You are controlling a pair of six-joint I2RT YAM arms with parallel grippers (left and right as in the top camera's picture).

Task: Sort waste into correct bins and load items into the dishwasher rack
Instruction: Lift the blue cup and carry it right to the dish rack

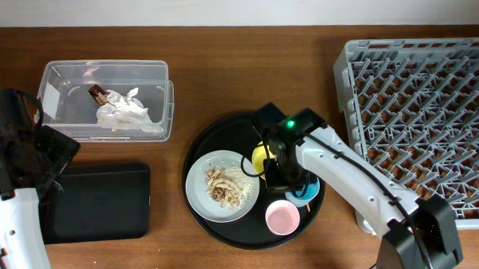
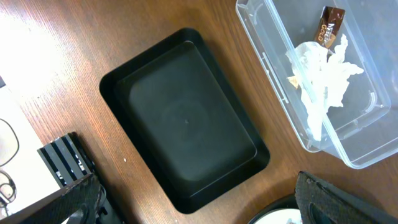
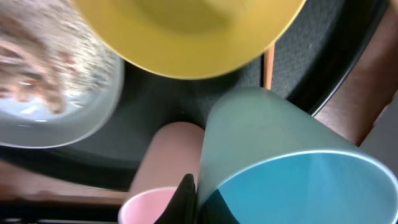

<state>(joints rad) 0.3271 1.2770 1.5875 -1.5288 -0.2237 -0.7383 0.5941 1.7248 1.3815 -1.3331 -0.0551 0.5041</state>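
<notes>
Brown wooden table [image 1: 250,63] is recorded as the support. Four things are set directly on it:
- clear plastic tub [image 1: 65,88] at 10 o'clock
- shallow black rectangular tray [image 1: 101,201] at 8 o'clock
- round black tray [image 1: 224,130] near centre, toward 6 o'clock
- grey dishwasher rack [image 1: 416,101] at 2 o'clock, cut off by the frame edge

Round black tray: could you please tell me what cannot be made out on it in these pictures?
- yellow bowl, overhead: mostly hidden under the right arm.
- blue cup, overhead: partly hidden beneath that arm.
- food scraps, right wrist: blurred, cut by the left edge.
- pink cup, right wrist: cut off by the bottom edge.
</notes>
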